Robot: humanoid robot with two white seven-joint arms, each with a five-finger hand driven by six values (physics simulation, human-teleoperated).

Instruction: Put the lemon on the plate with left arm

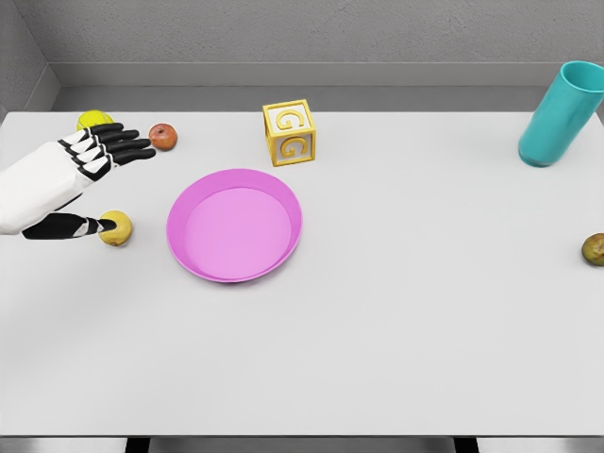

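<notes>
A pink plate [189, 247] lies on the white table, left of the middle. My left hand [127, 186] comes in from the left edge, open, with its fingers [123, 143] stretched out flat and nothing held. A dull yellow lemon-like fruit [119, 229] sits just left of the plate, and the tip of the thumb [94, 226] touches its left side. A brighter yellow ball [93, 119] lies at the far left, partly hidden behind the fingers. The right arm is out of sight.
A small red-orange fruit [163, 137] lies just past the fingertips. A yellow letter block [289, 132] stands behind the plate. A teal cup [562, 114] leans at the far right, with a brownish fruit [595, 249] at the right edge.
</notes>
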